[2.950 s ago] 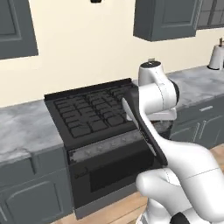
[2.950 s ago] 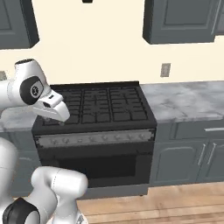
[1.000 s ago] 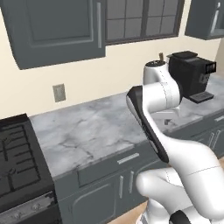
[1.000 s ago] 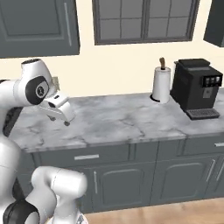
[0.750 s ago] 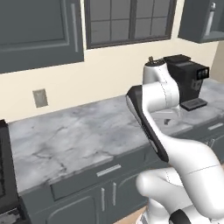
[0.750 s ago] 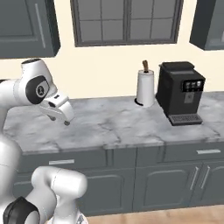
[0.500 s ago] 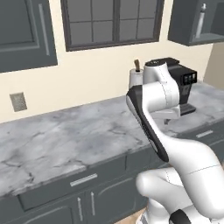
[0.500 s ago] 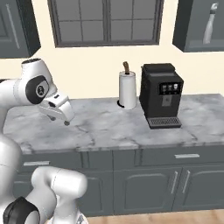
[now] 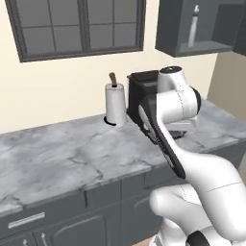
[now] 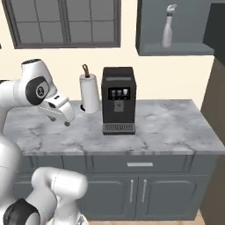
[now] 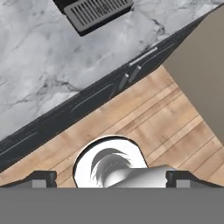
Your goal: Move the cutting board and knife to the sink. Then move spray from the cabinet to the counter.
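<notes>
one white robot arm stands in front of a grey-white marble-veined counter (image 10: 167, 123) in a rendered kitchen. its gripper (image 10: 66, 121) hangs above the left part of the counter in the right base view, apart from everything, with its jaws spread wide and nothing between them. in the hand view the two dark fingertips (image 11: 40, 178) sit far apart at the bottom, looking down past the counter edge to a wooden floor (image 11: 144, 127) and the dark base cabinets (image 11: 87, 103).

the spray (image 10: 167, 24), a pale bottle with a trigger head, stands upright on the open shelf of a dark slate-grey wall cabinet (image 10: 176, 50), up and to the right, well apart from the gripper. the left base view shows the spray (image 9: 193, 26) upright in that same cabinet (image 9: 168, 29) at the upper right.

on the counter, against the cream wall, a black coffee machine (image 10: 117, 100) stands with a white paper towel roll (image 10: 89, 93) just to its left on a dark holder. a dark-framed window (image 10: 66, 22) sits above the counter on the left. dark grey base cabinets (image 10: 140, 189) with bar handles run beneath the counter.
</notes>
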